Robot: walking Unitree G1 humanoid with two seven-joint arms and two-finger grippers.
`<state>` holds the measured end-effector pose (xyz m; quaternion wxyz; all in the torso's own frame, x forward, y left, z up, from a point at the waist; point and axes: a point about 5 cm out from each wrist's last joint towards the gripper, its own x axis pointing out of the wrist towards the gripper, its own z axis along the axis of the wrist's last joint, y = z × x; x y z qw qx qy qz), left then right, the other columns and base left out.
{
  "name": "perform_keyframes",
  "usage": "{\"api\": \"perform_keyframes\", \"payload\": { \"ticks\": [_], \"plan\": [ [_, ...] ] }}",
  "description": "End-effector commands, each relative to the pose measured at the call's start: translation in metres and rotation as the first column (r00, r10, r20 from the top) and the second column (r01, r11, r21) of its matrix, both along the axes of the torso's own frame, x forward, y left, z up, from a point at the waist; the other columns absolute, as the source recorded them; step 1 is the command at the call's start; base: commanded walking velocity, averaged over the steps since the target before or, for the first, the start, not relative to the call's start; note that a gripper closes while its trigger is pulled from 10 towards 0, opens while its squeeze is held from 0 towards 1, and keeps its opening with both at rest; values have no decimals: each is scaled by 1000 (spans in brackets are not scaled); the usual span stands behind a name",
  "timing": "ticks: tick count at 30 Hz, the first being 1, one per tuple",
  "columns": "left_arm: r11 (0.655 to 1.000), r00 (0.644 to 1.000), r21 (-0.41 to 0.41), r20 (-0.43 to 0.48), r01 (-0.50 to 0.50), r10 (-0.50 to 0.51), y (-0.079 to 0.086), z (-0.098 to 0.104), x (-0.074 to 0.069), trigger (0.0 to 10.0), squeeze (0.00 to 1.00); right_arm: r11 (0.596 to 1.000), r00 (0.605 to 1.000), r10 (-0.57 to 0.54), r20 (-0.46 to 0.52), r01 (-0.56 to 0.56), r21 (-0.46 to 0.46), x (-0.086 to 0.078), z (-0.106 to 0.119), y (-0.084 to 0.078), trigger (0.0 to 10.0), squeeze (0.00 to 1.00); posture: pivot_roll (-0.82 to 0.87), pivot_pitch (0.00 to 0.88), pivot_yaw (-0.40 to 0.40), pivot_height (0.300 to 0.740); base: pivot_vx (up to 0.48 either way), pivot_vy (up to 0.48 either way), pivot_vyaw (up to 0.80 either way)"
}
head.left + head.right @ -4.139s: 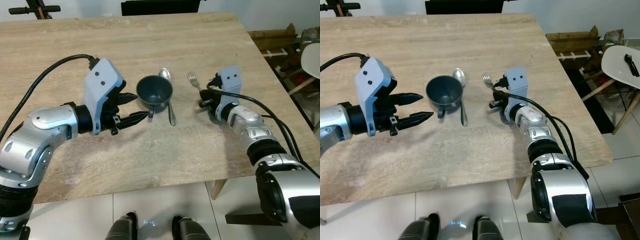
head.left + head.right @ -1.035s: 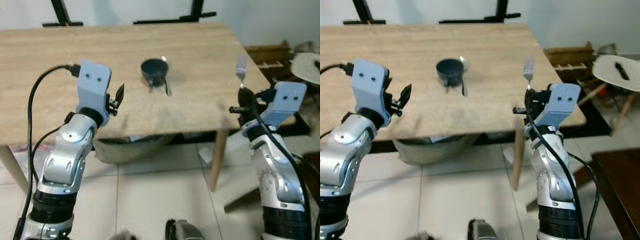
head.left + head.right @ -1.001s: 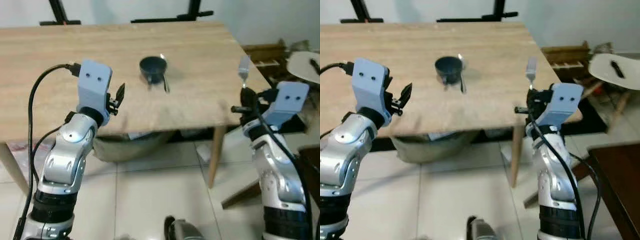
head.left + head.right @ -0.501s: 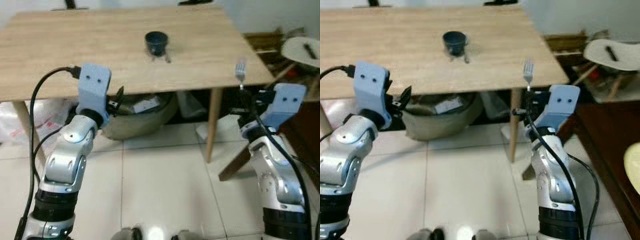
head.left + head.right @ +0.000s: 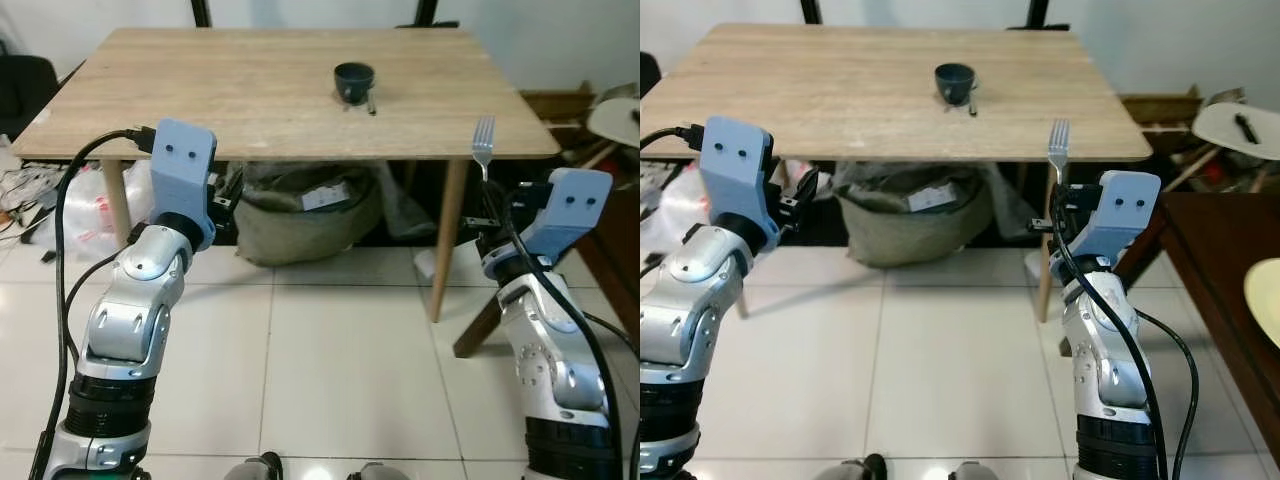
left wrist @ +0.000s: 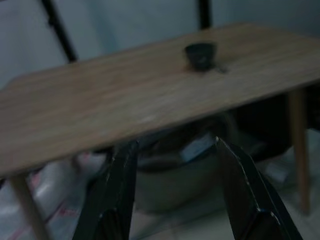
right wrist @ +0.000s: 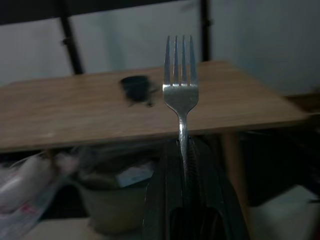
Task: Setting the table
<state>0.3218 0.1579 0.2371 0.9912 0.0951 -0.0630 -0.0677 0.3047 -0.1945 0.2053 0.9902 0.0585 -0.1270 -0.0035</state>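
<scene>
Backing away has pulled the whole wooden table (image 5: pixel 300 90) into view, where earlier its top filled most of the view, and the white tiled floor (image 5: pixel 330 360) now spreads between it and the robot. Under the table a bulky sack (image 5: pixel 310 215) sits in shadow, its contents hard to make out, and a white chair (image 5: pixel 1240 125) is cut off at the right edge. A dark cup (image 5: pixel 954 80) with a spoon (image 5: pixel 972 103) touching it stands toward the table's far side. The right gripper (image 7: pixel 182 165) clamps the fork (image 7: pixel 180 95) by its handle, well short of the table, long axis upright, tines pointing up. The left gripper (image 6: pixel 175 190) hangs empty, fingers spread apart.
</scene>
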Motion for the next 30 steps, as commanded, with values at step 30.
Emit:
{"api": "perform_keyframes", "payload": {
  "ticks": [30],
  "plan": [
    [1000, 1000, 11, -20, -5, 5, -1, -3, 3, 10000, 0, 1000, 1000, -4, -1, 4, 12, 0, 1, -3, 10000, 0, -87, 44, 57, 740, 0, 0, -673]
  ]
}}
